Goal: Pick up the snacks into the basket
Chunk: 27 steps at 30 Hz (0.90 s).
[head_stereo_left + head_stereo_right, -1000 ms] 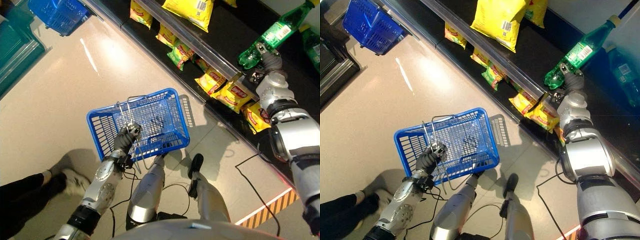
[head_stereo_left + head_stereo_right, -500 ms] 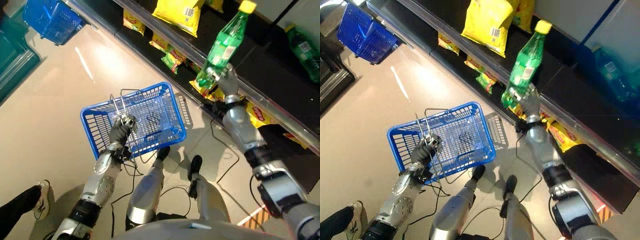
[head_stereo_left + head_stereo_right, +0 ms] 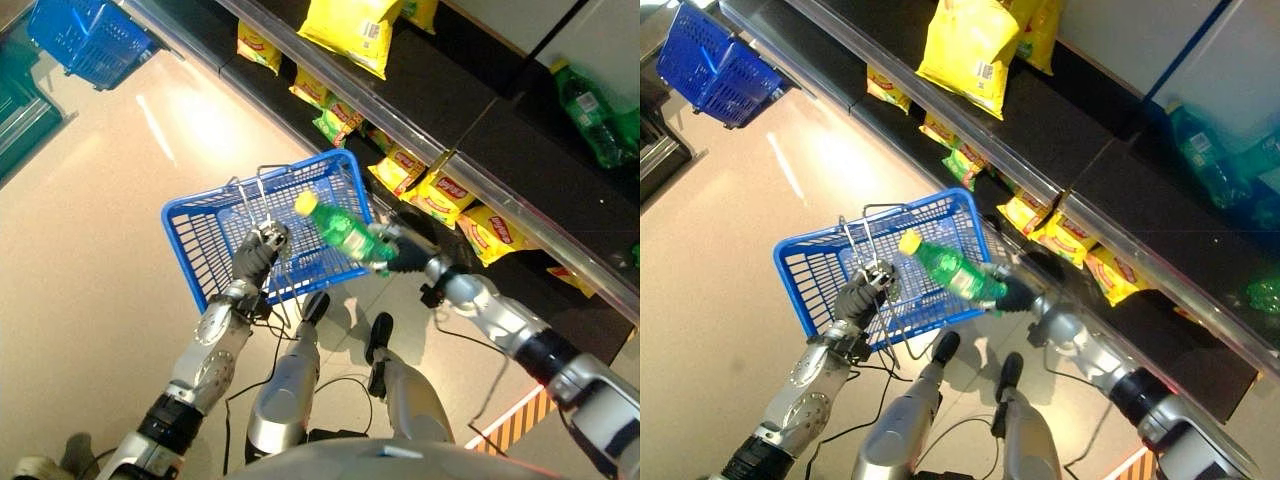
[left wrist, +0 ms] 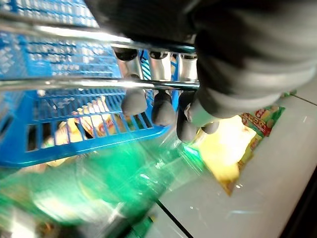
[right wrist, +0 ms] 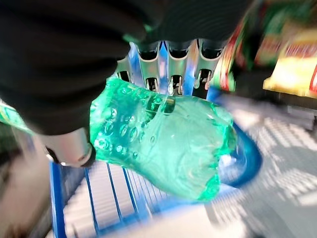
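Our right hand (image 3: 405, 252) is clenched round a green bottle (image 3: 345, 232), held tilted over the blue basket's (image 3: 200, 222) near rim, yellow cap twd the basket. Our left hand (image 3: 257, 253) grips the basket's wire handle (image 3: 262, 181). Snack bags (image 3: 440, 192) sit on shelf beyond.

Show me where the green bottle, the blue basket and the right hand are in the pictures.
green bottle (image 3: 345, 234), left eye view, on its body.
blue basket (image 3: 186, 222), left eye view, on its far left rim.
right hand (image 3: 403, 253), left eye view, on the dark cover.
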### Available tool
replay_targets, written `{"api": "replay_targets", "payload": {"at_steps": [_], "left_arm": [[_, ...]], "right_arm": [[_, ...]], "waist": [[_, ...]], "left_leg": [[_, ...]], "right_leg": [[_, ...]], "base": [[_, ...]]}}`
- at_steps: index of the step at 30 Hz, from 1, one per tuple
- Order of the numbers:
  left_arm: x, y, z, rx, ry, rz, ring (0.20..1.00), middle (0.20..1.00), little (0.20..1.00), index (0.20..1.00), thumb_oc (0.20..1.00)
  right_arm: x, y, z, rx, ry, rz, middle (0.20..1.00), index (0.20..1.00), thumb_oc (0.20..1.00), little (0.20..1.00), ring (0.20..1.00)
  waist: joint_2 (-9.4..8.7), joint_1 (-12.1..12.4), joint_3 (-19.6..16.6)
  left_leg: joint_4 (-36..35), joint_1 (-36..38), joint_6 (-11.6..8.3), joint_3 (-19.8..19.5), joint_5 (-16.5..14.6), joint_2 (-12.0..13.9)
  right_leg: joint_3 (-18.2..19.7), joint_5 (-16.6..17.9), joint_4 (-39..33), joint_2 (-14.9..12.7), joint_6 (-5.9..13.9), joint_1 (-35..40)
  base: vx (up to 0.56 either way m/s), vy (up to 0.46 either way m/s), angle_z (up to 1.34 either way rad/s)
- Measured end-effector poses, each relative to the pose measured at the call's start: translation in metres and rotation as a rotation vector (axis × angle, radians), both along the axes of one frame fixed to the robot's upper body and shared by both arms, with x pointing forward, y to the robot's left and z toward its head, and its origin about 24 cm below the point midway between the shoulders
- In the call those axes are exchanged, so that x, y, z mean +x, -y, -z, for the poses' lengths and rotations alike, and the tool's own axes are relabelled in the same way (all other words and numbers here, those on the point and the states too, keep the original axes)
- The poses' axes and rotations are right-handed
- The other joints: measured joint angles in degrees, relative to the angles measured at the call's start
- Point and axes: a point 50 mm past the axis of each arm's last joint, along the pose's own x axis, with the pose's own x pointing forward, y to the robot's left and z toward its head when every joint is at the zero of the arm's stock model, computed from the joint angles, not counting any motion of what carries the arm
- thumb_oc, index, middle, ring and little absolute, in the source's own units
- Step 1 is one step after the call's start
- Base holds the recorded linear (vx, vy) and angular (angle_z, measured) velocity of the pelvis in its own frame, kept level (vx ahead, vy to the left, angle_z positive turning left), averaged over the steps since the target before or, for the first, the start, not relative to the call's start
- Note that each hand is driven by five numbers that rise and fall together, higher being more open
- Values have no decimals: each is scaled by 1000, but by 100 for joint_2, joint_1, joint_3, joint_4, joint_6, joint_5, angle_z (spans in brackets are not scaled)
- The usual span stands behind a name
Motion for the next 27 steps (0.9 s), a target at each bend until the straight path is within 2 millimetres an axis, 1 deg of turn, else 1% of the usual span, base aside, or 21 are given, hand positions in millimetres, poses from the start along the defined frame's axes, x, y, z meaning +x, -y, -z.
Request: {"api": "replay_targets", "payload": {"at_steps": [1, 2, 3, 4, 6, 7, 8, 9, 11, 13, 14, 15, 17, 18, 19, 20, 21, 22, 23, 26, 27], "left_arm": [[0, 2, 0, -7, -3, 8, 200, 200, 200, 200, 200], [-2, 6, 4, -3, -24, 32, 200, 200, 200, 200, 200], [-2, 6, 5, 14, -30, 43, 200, 200, 200, 200, 200], [-4, 12, 6, 7, -34, 66, 200, 200, 200, 200, 200], [-3, 25, 4, 2, -31, 119, 200, 200, 200, 200, 200], [-3, 29, 3, 2, -29, 138, 200, 200, 200, 200, 200], [-3, 38, 2, -22, -30, 161, 200, 200, 200, 200, 200], [-2, 38, 2, -18, -31, 166, 200, 200, 200, 200, 200], [-3, 48, 0, -42, -31, 200, 200, 200, 200, 200, 200], [-2, 51, -2, -44, -25, 210, 200, 200, 200, 200, 200], [-2, 54, -3, -59, -28, 220, 200, 200, 200, 200, 200], [-2, 56, -3, -59, -30, 228, 200, 200, 200, 200, 200], [-1, 56, -4, -68, -31, 229, 200, 200, 200, 200, 200], [-1, 57, -4, -77, -36, 232, 200, 200, 200, 200, 200], [-1, 56, -4, -75, -38, 234, 200, 200, 200, 200, 200], [-1, 57, -4, -77, -42, 237, 200, 200, 200, 200, 200], [-1, 57, -4, -77, -42, 237, 200, 200, 200, 200, 200], [-3, 60, -1, -64, -67, 259, 200, 200, 200, 200, 200], [-4, 61, 1, -59, -81, 268, 200, 200, 200, 200, 200], [-5, 61, 2, -43, -90, 276, 200, 200, 200, 200, 200], [-2, 59, -1, -40, -76, 268, 200, 200, 200, 200, 200]], "right_arm": [[2, -2, 4, -13, -14, 3, 200, 200, 200, 200, 200], [7, -11, 13, -29, -45, 2, 200, 200, 200, 200, 200], [10, -13, 16, -33, -59, 21, 200, 200, 200, 200, 200], [11, -19, 22, -43, -81, 38, 200, 200, 200, 200, 200], [13, -35, 31, -94, -101, 7, 200, 200, 200, 200, 200], [13, -36, 33, -94, -111, 18, 200, 200, 200, 200, 200], [13, -44, 37, -85, -127, 19, 200, 200, 200, 200, 200], [14, -47, 41, -90, -145, 33, 200, 200, 200, 200, 200], [15, -61, 46, -83, -170, 62, 200, 200, 200, 200, 200], [15, -63, 48, -79, -175, 77, 200, 200, 200, 200, 200], [16, -67, 49, -70, -190, 97, 200, 200, 200, 200, 200], [18, -68, 50, -77, -198, 117, 200, 200, 200, 200, 200], [24, -67, 46, -74, -193, 162, 200, 200, 200, 200, 200], [29, -65, 41, -59, -178, 188, 200, 200, 200, 200, 200], [32, -65, 38, -44, -173, 205, 200, 200, 200, 200, 200], [42, -63, 30, 14, -178, 278, 200, 200, 200, 200, 200], [42, -63, 30, 14, -178, 278, 200, 200, 200, 200, 200], [54, -63, 16, 33, -149, 324, 200, 200, 200, 200, 200], [58, -61, 13, 20, -144, 338, 200, 200, 200, 200, 200], [69, -57, -1, 105, -144, 418, 200, 200, 200, 200, 200], [73, -56, -7, 142, -139, 440, 200, 200, 200, 200, 200]], "waist": [[0, 19, 0], [0, 23, 0], [0, 14, 0], [0, 35, 0], [2, 116, 1], [1, 168, 1], [1, 243, 1], [-1, 265, -1], [0, 327, -1], [0, 332, -1], [3, 442, 1], [3, 464, 1], [3, 498, 1], [3, 589, 1], [3, 616, 1], [3, 623, 1], [3, 623, 1], [3, 645, 1], [3, 643, 1], [3, 667, 1], [7, 696, -2]], "left_leg": [[0, 0, -2, 0, 2, 0], [6, 0, -12, -26, 10, -10], [11, 0, -13, -34, 10, -11], [12, -5, -18, -47, 13, -14], [26, -7, -42, -116, 27, -21], [23, -7, -50, -126, 28, -17], [24, -21, -64, -161, 33, -21], [25, -21, -89, -186, 20, -24], [41, -113, -105, -266, 12, -45], [90, -199, -105, -294, 17, -71], [118, -218, -105, -303, 19, -91], [123, -218, -104, -299, 19, -96], [123, -227, -98, -341, 23, -115], [127, -239, -98, -354, 24, -122], [128, -240, -97, -354, 24, -127], [134, -240, -94, -354, 26, -136], [134, -240, -94, -354, 26, -136], [137, -243, -82, -355, 35, -153], [140, -244, -79, -355, 37, -158], [143, -244, -73, -353, 41, -185], [144, -243, -76, -346, 39, -204]], "right_leg": [[-1, -1, -4, 0, 1, 3], [-36, -2, -16, 0, 2, 22], [-50, -2, -15, -1, 2, 27], [-60, -2, -12, -1, 3, 29], [-126, -16, -14, 2, 17, 55], [-127, -26, 3, 2, 7, 47], [-138, -44, 32, 2, 0, 38], [-143, -68, 53, -4, 2, 27], [-176, -93, 119, -5, -8, -52], [-180, -129, 210, -28, -13, -140], [-190, -134, 221, -42, -6, -150], [-190, -135, 220, -47, -4, -149], [-211, -146, 220, -59, 10, -134], [-214, -146, 219, -65, 11, -138], [-214, -146, 219, -68, 11, -138], [-214, -147, 218, -76, 13, -136], [-214, -147, 218, -76, 13, -136], [-213, -150, 216, -93, 21, -133], [-214, -150, 216, -98, 24, -134], [-214, -151, 191, -122, 41, -120], [-214, -156, 188, -142, 54, -116]], "base": [[-34, 1, 13], [-19, 3, 6], [-20, 7, 7], [-16, 3, 5], [-26, 7, 13], [-38, 10, 16], [-28, 4, 8], [-14, 8, 8], [-6, 11, 18], [1, 8, 16], [15, 9, 3], [15, 16, 7], [11, 14, 11], [7, 24, 7], [26, 42, 4], [0, 0, 0], [21, 33, 1], [0, 0, 0], [35, 65, 3], [42, 72, 0], [22, 43, 1]]}}
